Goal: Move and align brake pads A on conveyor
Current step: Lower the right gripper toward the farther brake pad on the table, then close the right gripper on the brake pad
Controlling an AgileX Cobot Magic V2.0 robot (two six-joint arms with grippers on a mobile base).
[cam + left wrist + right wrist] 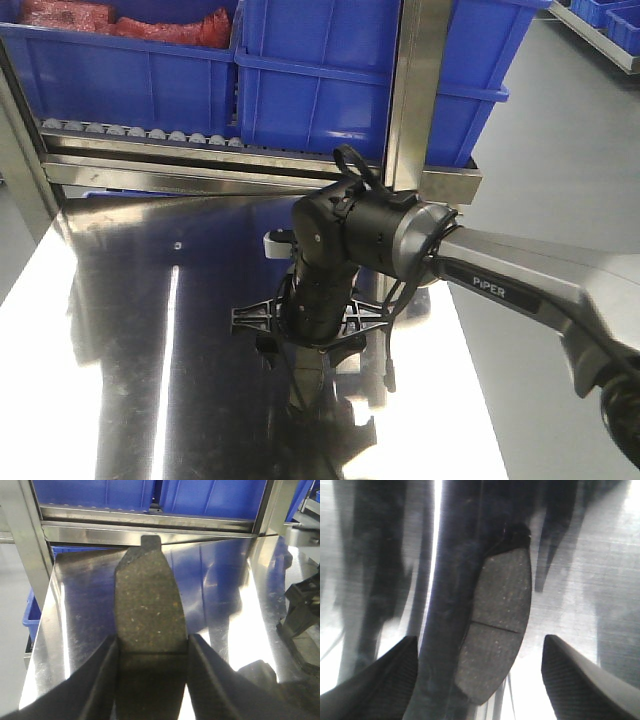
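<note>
Clamping a flat dark grey crescent-shaped brake pad (147, 605) by its near half, the left gripper (152, 640) has both black fingers (102, 680) pressed against the pad's long edges. The pad juts forward with its small end tab pointing away, and a groove crosses it between the fingertips. It is held over the shiny mirror-like steel tabletop (80, 630).

The right gripper (479, 640) points down with its fingers (375, 680) spread wide, gripping nothing. Between them a second dark grey grooved brake pad (502, 595) lies flat on the same steel surface, slightly slanted, with its tab at the far end.

In the front view the black right arm (340, 250), with a grey link marked PIPER, bends down to the tabletop. Its gripper tips are lost there among dark reflections. Behind the table, large blue plastic bins (330, 80) sit on a steel rack (200, 160), and the left one holds red items (120, 25).
</note>
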